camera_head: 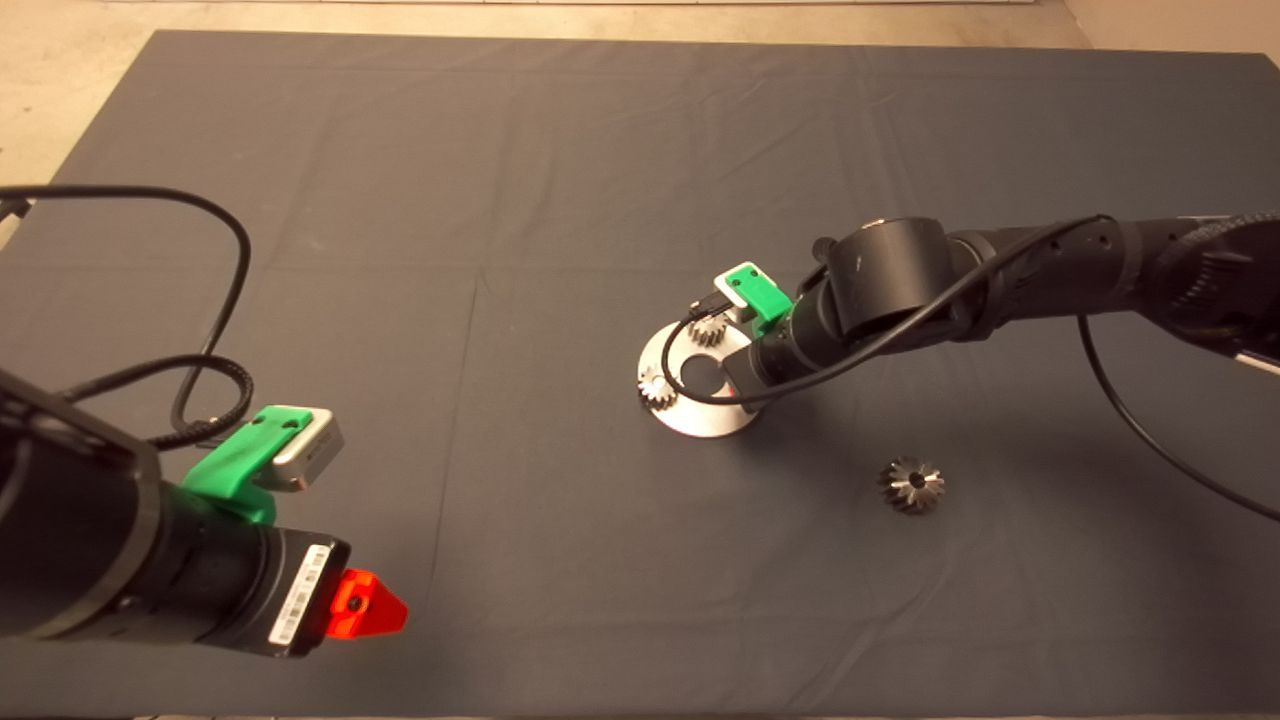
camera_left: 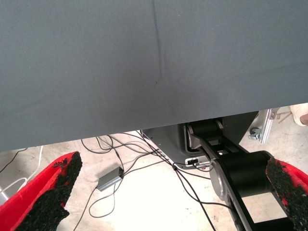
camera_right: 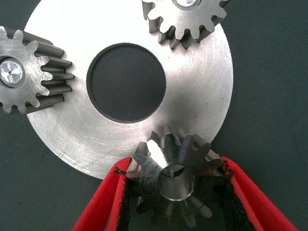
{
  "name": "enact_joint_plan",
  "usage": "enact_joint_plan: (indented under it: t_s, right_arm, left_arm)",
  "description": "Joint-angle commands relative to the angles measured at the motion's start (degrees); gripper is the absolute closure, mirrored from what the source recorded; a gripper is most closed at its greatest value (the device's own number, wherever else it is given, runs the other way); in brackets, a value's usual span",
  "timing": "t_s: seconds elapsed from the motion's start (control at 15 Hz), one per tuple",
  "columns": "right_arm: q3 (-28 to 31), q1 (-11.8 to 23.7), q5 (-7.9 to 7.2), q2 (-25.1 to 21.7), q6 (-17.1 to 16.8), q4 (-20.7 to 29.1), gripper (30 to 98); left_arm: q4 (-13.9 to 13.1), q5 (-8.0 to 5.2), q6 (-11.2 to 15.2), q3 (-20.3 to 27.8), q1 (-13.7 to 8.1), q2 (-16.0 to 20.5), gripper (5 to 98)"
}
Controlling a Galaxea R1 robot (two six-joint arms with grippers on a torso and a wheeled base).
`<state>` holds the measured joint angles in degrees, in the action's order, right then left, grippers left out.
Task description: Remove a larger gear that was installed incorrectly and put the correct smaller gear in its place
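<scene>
The smaller gear (camera_right: 174,182) is pinched between the right gripper (camera_right: 175,192)'s red fingers, sitting at the rim of the round steel plate (camera_right: 202,103) where a free post is presumably meant to take it. Two silver gears (camera_right: 29,77) are already seated on the plate around its centre hole, so it looks like the last spot is being filled. The larger gear (camera_head: 911,485) has been parked on the mat (camera_head: 500,200), well apart from the plate, out of the way. The left gripper (camera_left: 159,192) is held spread wide off the mat's edge, idle.
</scene>
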<state>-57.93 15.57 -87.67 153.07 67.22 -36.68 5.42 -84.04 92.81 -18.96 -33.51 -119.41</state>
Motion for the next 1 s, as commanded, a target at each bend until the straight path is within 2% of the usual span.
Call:
enact_joint_plan:
  t_s: [0.0, 0.93]
  right_arm:
    - [0.7, 1.1, -0.23, 0.2, 0.4, -2.0, 87.1]
    - [2.6, 0.5, -0.24, 0.1, 0.5, -1.8, 87.1]
  left_arm:
    - [-0.9, -0.16, 0.4, 0.9, -0.2, -0.1, 5.4]
    - [-0.9, -0.16, 0.4, 0.9, -0.2, -0.3, 5.4]
